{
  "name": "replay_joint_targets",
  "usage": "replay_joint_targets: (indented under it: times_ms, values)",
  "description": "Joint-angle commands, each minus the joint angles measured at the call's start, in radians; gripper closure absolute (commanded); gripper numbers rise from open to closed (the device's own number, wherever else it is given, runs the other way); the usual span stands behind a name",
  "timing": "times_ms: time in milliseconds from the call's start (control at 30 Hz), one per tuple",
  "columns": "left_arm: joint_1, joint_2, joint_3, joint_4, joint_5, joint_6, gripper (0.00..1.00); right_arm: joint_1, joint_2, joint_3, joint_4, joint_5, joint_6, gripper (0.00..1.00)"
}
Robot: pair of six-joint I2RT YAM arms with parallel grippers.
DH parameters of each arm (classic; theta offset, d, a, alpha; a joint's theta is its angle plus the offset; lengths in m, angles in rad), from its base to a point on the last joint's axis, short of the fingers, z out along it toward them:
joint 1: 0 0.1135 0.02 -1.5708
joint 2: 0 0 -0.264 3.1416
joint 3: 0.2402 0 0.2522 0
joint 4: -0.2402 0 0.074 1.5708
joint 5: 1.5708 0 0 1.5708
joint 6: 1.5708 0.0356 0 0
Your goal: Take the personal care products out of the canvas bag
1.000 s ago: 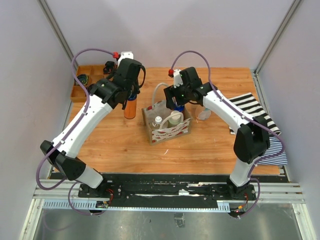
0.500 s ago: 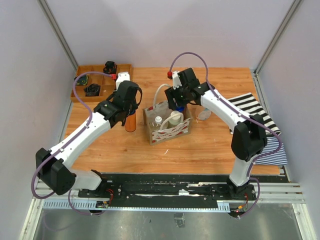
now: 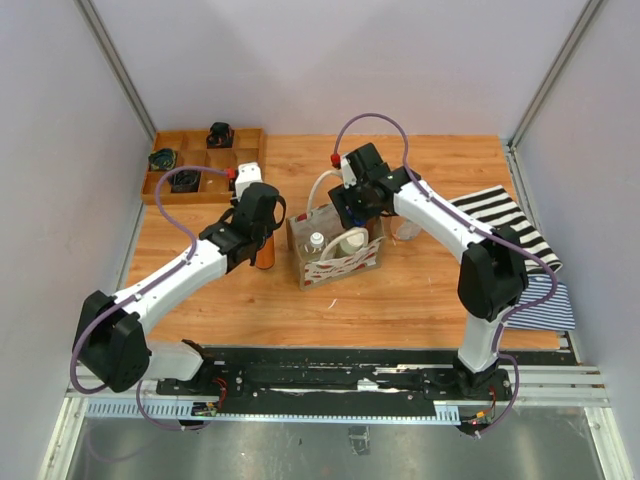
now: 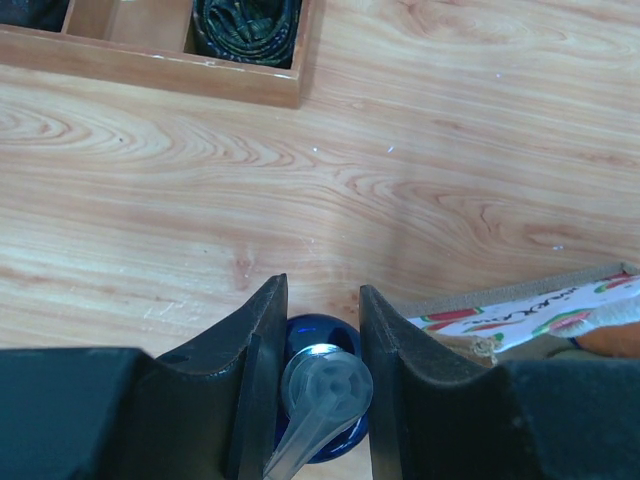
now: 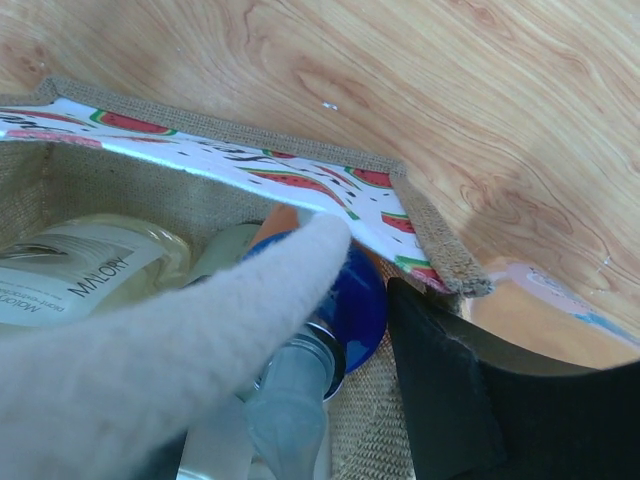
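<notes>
The left tool (image 4: pixel 322 292) is closed narrow on an amber bottle (image 3: pixel 263 256). Its two dark fingers (image 4: pixel 255 365) press against either side of the blue cap (image 4: pixel 318 425). The bottle stands upright with its long axis vertical, just left of the canvas bag (image 3: pixel 345 268) and outside it. Its clear pump head (image 4: pixel 322 385) points back toward the wrist (down and left in the left wrist view). Whether the bottle's base touches the surface (image 3: pixel 400 295) cannot be told.

The bag sits near the middle of the surface, mouth up, with its red-and-white patterned side facing the arm bases. The right tool (image 3: pixel 352 208) hangs over the far end of that mouth. In the right wrist view a white loop handle (image 5: pixel 170 350) crosses in front, and only one dark finger (image 5: pixel 450 400) shows, beside the bag's corner. This tool stands partly open.

Inside the bag a second blue-capped bottle (image 5: pixel 358 300) stands upright under the right tool, its pump nozzle pointing toward the wrist camera. From above, a small white-capped bottle (image 3: pixel 316 242) and a cream-lidded jar (image 3: pixel 350 238) also stand upright in the bag.

A wooden tray (image 3: pixel 195 197) lies at the far left corner, and striped cloths (image 3: pixel 505 215) lie along the right edge.
</notes>
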Motion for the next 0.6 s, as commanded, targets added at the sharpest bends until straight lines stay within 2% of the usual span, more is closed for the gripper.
replay_joint_targets:
  times_ms: [0,133,267,333,367,467,567]
  values:
    - [0.008,-0.032,-0.045,0.189,-0.081,-0.004,1.00,0.021,0.009,0.019,-0.101,0.064,0.007,0.30]
    - [0.008,0.000,-0.054,0.145,-0.113,-0.085,0.99,0.033,0.056,0.045,-0.115,0.075,0.006,0.31]
    - [0.008,0.026,-0.039,0.071,-0.123,-0.170,0.99,0.042,0.089,0.065,-0.118,0.078,0.004,0.39]
    - [0.008,0.029,-0.046,0.071,-0.113,-0.185,0.95,0.046,0.094,0.073,-0.116,0.081,0.004,0.45]
    - [0.008,0.029,-0.050,0.073,-0.109,-0.191,0.91,0.047,0.096,0.077,-0.116,0.082,0.004,0.47]
    - [0.008,0.022,-0.065,0.078,-0.101,-0.207,0.69,0.049,0.090,0.087,-0.116,0.091,0.005,0.57]
    - [0.008,0.002,-0.078,0.074,-0.093,-0.219,0.55,0.050,0.064,0.098,-0.109,0.101,0.007,0.66]
